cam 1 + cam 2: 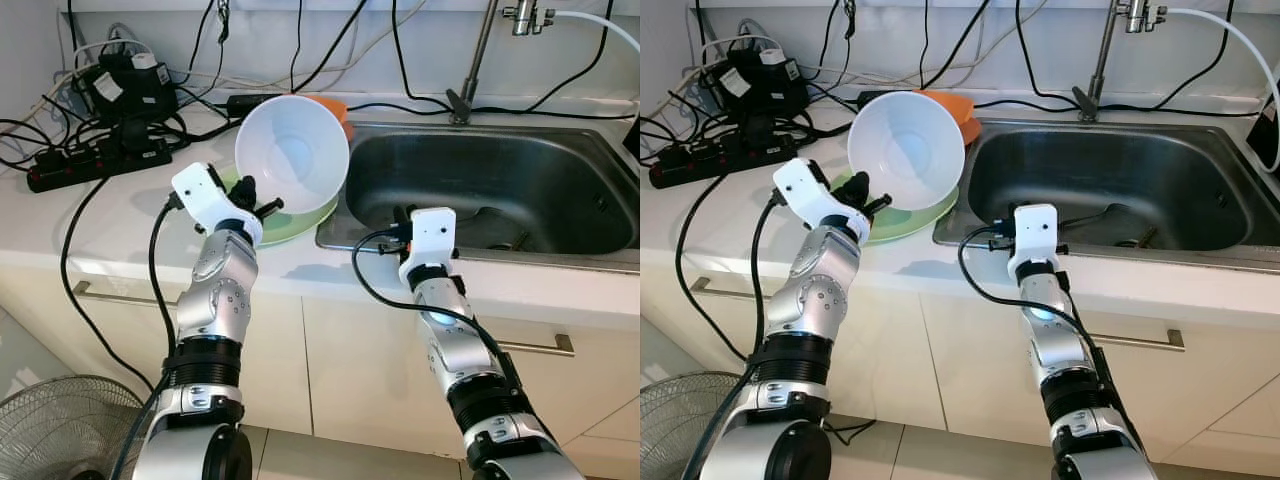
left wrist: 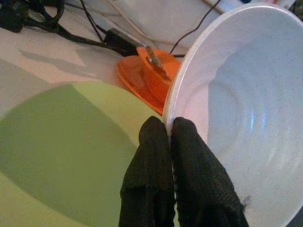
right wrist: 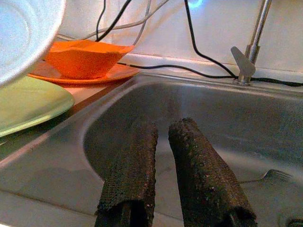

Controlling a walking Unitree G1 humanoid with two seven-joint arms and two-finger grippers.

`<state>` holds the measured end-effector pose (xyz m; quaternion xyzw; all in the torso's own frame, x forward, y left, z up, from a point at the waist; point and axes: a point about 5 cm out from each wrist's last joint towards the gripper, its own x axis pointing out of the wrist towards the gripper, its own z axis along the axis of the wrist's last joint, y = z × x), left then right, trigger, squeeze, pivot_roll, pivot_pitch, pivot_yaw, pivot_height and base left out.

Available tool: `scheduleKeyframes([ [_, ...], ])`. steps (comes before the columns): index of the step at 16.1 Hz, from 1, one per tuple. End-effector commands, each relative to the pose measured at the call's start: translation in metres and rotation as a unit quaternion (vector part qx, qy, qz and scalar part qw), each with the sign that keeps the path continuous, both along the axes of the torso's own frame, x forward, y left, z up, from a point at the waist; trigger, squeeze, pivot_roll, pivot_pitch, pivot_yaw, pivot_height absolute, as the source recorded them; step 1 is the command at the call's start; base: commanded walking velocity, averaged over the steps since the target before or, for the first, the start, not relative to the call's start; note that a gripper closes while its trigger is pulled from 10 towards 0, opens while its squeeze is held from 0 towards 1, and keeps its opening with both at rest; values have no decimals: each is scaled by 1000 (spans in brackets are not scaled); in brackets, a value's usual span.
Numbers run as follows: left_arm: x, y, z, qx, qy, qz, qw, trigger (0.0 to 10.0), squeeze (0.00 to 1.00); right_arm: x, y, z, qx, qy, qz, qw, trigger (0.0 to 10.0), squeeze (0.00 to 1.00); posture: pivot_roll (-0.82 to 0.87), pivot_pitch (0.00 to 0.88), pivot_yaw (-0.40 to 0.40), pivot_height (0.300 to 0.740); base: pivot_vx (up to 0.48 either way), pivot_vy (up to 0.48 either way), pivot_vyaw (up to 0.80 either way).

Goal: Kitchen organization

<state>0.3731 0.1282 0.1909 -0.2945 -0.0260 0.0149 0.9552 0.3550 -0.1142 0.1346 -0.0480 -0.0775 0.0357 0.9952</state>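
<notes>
My left gripper [image 2: 169,130] pinches the thin rim of a smooth white bowl [image 1: 292,152], its two knitted black fingers [image 2: 150,156] pressed together on it. The bowl is tilted up on edge, round hollow facing me, above a glossy pale green plate [image 1: 300,226] on the white table [image 1: 120,225]. Behind it sits an orange dish [image 3: 83,59]. My right gripper [image 3: 163,130] hovers over the brushed steel sink [image 1: 560,175], fingers slightly apart, holding nothing. A fork [image 3: 277,175] lies in the basin.
</notes>
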Motion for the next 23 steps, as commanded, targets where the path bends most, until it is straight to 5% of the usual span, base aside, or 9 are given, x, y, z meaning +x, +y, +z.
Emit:
scheduleKeyframes([
  [1,-2,4,21,-9,-58,5,998,5686,0,0,0,-1,3,3,-3,1000,10000,0,43,0,73,740,0,0,0],
  [2,-3,4,26,-13,-76,7,997,10000,0,-1,0,-1,4,2,-3,1000,10000,0,45,0,74,740,0,0,0],
  [3,-4,3,29,-13,-88,7,996,10000,0,-1,0,-1,5,2,-4,1000,10000,0,44,0,75,740,0,0,0],
  [4,-5,2,30,-10,-96,1,995,10000,0,-1,1,1,9,-1,0,1000,10000,1000,41,0,77,740,0,0,0],
  [7,-5,-4,28,8,-98,-12,995,10000,0,0,0,5,21,-7,-1,1000,10000,1000,36,0,81,740,0,0,0],
  [13,-7,-15,24,31,-100,-40,994,10000,0,7,-13,27,154,-15,-12,988,10000,1000,27,0,90,740,0,0,0],
  [14,-7,-16,24,34,-100,-41,994,10000,0,8,-15,31,175,-14,-10,984,10000,816,27,0,90,740,0,0,0],
  [15,-8,-17,24,36,-100,-43,993,10000,0,8,-16,34,195,-16,-9,981,10000,0,27,0,90,740,0,0,0],
  [23,-8,-26,20,56,-94,-70,991,10000,0,3,-4,48,327,-13,76,942,10000,0,24,0,96,740,0,0,0],
])
